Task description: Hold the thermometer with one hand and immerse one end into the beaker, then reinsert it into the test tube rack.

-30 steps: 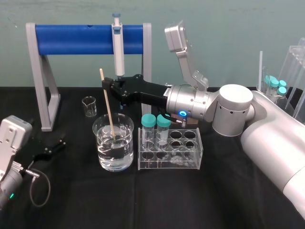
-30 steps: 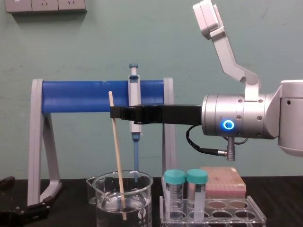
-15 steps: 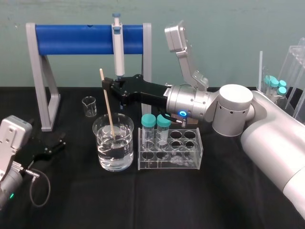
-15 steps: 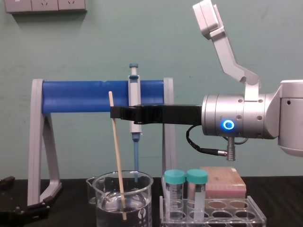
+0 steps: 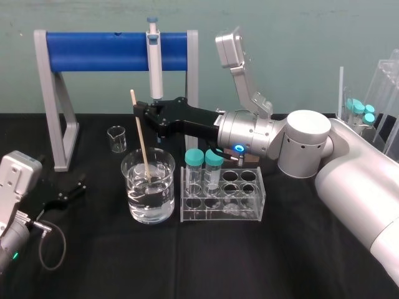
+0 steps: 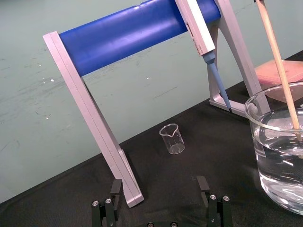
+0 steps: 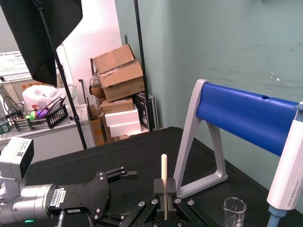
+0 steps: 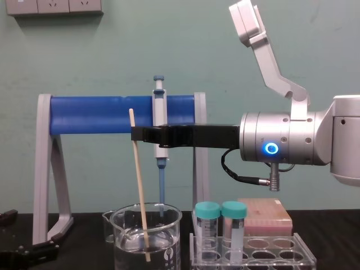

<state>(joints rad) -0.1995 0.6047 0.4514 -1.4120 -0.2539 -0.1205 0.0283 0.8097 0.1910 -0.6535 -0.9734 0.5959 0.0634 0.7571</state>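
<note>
Over the beaker (image 5: 165, 194), right pincer (image 5: 138, 113) clamps the thermometer (image 5: 141, 141) (lower tip blurred underwater).

open: black table (image 5: 187, 261) before beaker (image 5: 149, 194) | blocked: test tube rack (image 5: 223, 208) just right, pipette stand (image 5: 112, 51) behind | left: probably passable

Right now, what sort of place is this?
Probably a lab-style bench in a test room: the right gripper holds the thermometer in the beaker beside the test tube rack, a pipette hangs on a stand, and cardboard boxes are stacked beyond. The left gripper is parked low.
</note>
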